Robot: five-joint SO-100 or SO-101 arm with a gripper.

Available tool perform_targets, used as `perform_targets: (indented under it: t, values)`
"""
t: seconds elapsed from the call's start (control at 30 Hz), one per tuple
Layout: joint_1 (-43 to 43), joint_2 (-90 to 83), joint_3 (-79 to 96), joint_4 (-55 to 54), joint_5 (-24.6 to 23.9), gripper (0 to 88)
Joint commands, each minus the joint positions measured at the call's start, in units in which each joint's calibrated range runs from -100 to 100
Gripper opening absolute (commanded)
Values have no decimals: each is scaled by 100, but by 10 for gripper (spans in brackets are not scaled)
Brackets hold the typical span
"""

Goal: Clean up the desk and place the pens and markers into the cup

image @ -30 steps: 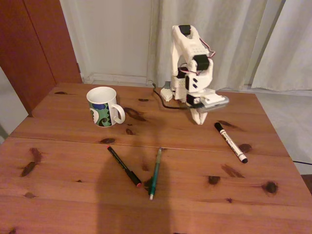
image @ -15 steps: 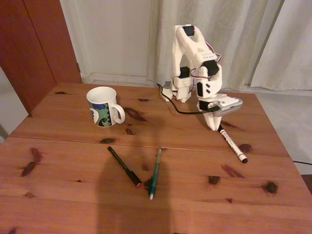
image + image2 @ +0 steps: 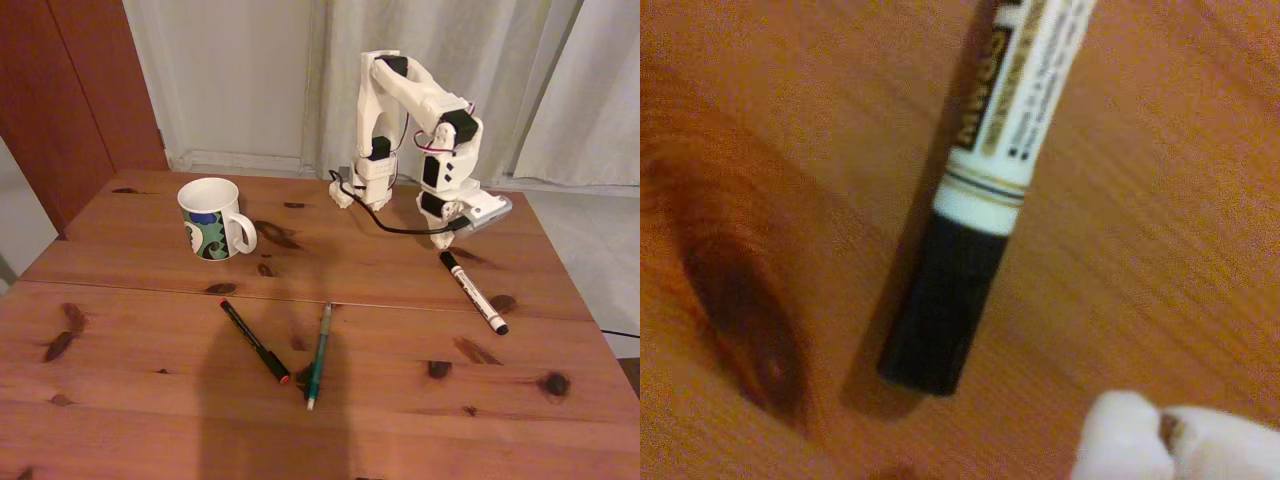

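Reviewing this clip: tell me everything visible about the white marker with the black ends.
The white marker is a thick stick with a white barrel and black at both ends. It lies flat on the desk, on the right in the fixed view, slanting from upper left to lower right. The wrist view shows its black end close up, then a thin dark ring and printed lettering too blurred to read. It looks like smooth plastic. The gripper hangs just above its far end; contact cannot be told. Only the desk clearly touches it.

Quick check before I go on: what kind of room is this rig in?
Likely a home room, not a lab: a pine table, long pale curtains behind the arm, and a patterned mug.
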Motion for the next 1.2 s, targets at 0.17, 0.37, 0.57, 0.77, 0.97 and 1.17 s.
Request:
perform_targets:
  t: [0.17, 0.37, 0.57, 0.77, 0.97, 1.17]
  values:
    - [-52, 222, -412, -2, 16, 7]
    - [-60, 445, -736, -11, -78, 7]
    - [-60, 594, -953, -11, -157, 8]
    - [-157, 635, -790, -622, -199, 8]
    - [-165, 693, -448, -1138, -277, 8]
    - [-173, 693, -258, -1370, -277, 39]
